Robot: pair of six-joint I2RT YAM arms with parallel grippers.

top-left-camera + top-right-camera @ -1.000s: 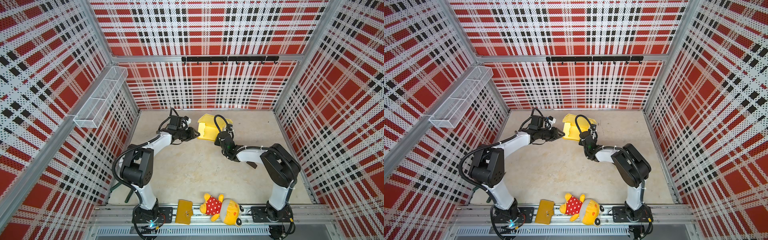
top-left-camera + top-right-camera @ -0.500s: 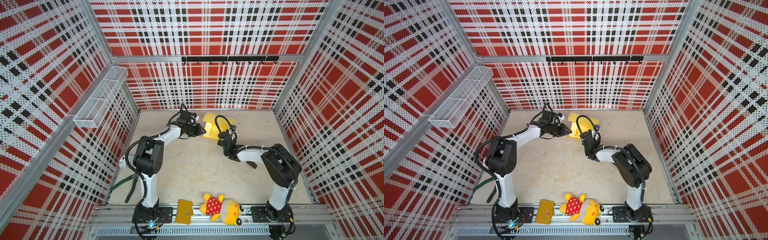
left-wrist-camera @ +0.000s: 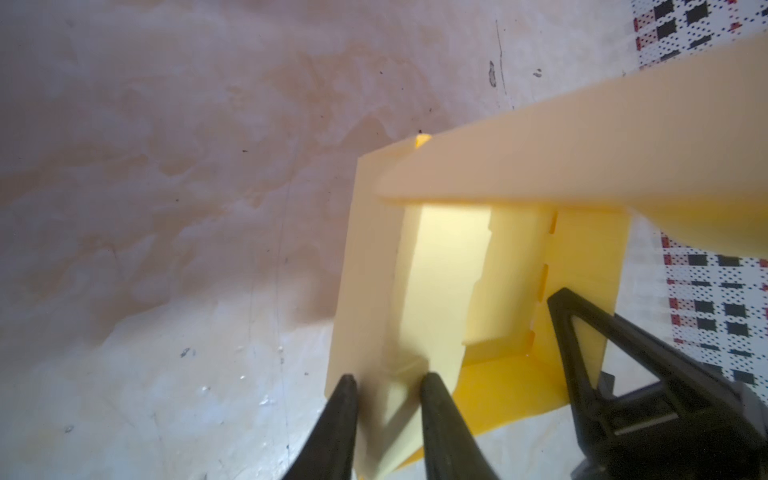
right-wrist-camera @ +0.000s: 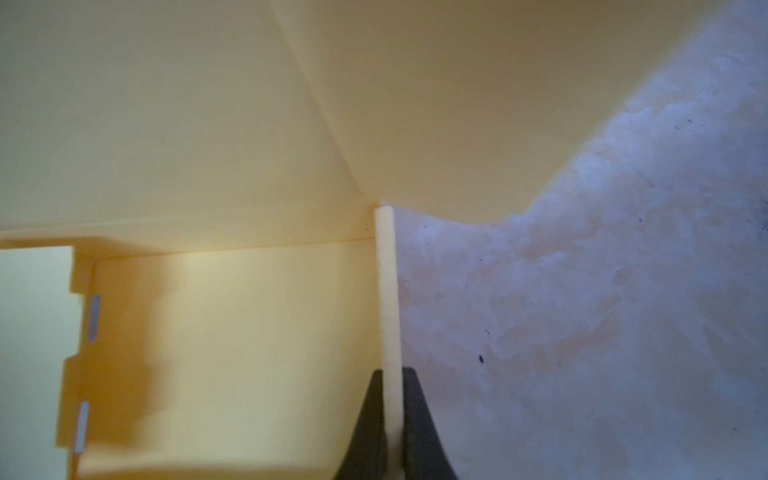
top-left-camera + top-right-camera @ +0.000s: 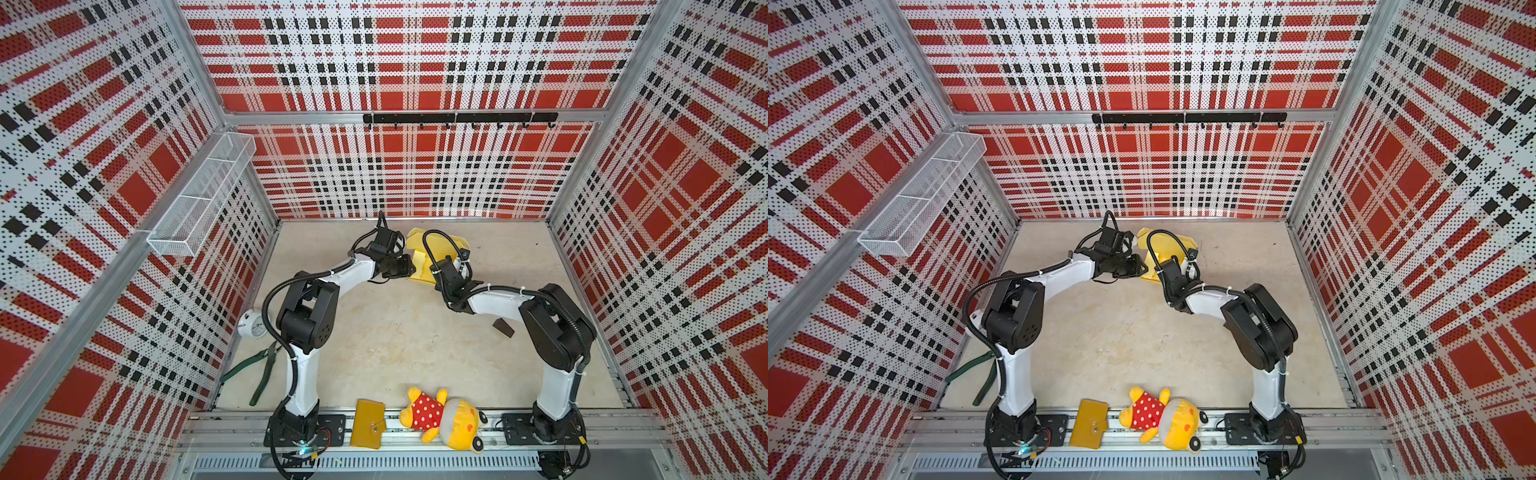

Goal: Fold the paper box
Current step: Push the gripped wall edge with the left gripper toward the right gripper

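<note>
The paper box [image 5: 440, 245] [image 5: 1173, 243] is pale yellow card, half folded, at the back middle of the table, with its lid flap raised. In the left wrist view, my left gripper [image 3: 388, 384] [image 5: 409, 266] is closing across the box's [image 3: 449, 266] folded side wall, one finger outside and one inside. In the right wrist view, my right gripper [image 4: 390, 374] [image 5: 435, 272] is shut on the thin edge of the opposite wall [image 4: 388, 291]. One of its fingers [image 3: 564, 303] shows in the left wrist view inside the box.
On the front rail lie a mustard wallet [image 5: 368, 424] and a yellow plush toy [image 5: 440, 415]. Green pliers [image 5: 257, 370] and a small white clock [image 5: 253, 326] lie at the left edge. A dark block [image 5: 504, 328] sits right. A wire basket [image 5: 203, 199] hangs on the left wall.
My left arm has swung right to the box and its jaws have narrowed onto the side wall. The right gripper has held its grip in place.
</note>
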